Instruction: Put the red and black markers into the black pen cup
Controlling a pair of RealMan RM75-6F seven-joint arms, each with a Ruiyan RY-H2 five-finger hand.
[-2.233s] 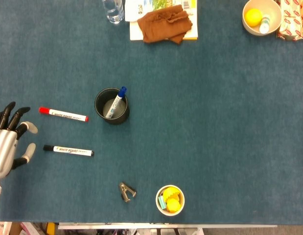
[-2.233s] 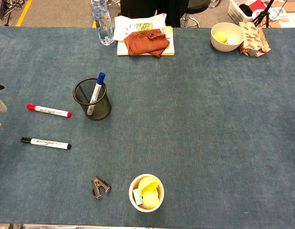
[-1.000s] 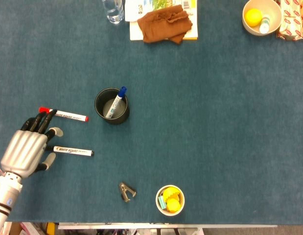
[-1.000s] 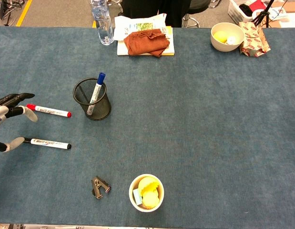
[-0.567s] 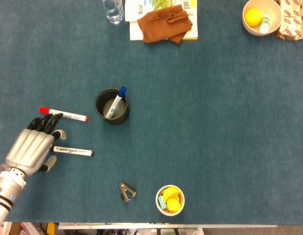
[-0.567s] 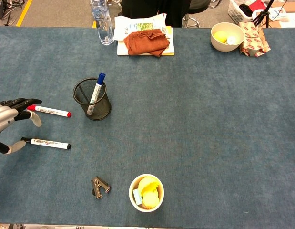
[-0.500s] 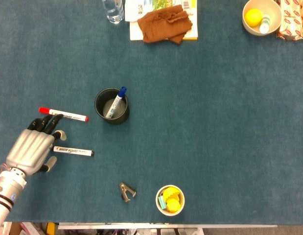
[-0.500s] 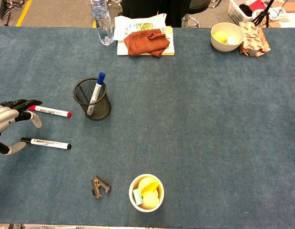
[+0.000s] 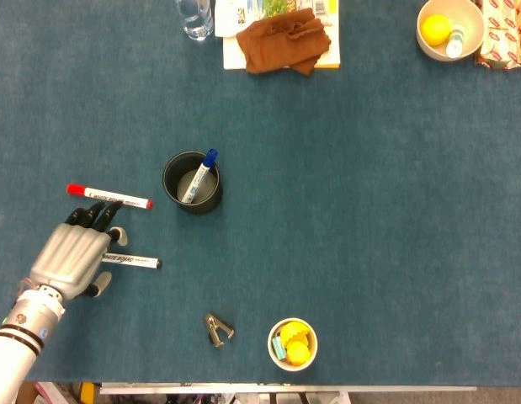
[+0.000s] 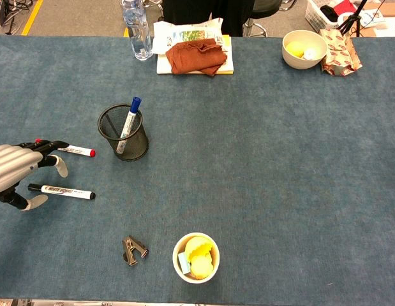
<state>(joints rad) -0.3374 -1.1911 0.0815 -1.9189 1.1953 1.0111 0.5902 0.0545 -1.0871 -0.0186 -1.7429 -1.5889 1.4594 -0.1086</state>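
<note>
Neither marker has yet been put in the cup (image 9: 192, 182), where only a blue pen (image 9: 199, 175) is seen. The left hand (image 9: 76, 256) is held spread and empty over the desk (image 9: 369, 219). The red marker (image 9: 108, 196) lies just beyond its fingertips, the black marker (image 9: 130, 260) beside its thumb. Both pickups remain.

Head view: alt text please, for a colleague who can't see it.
The left hand, fingers spread, hovers over the black marker, just below the red marker. The black pen cup, right of them, holds a blue marker.
</note>
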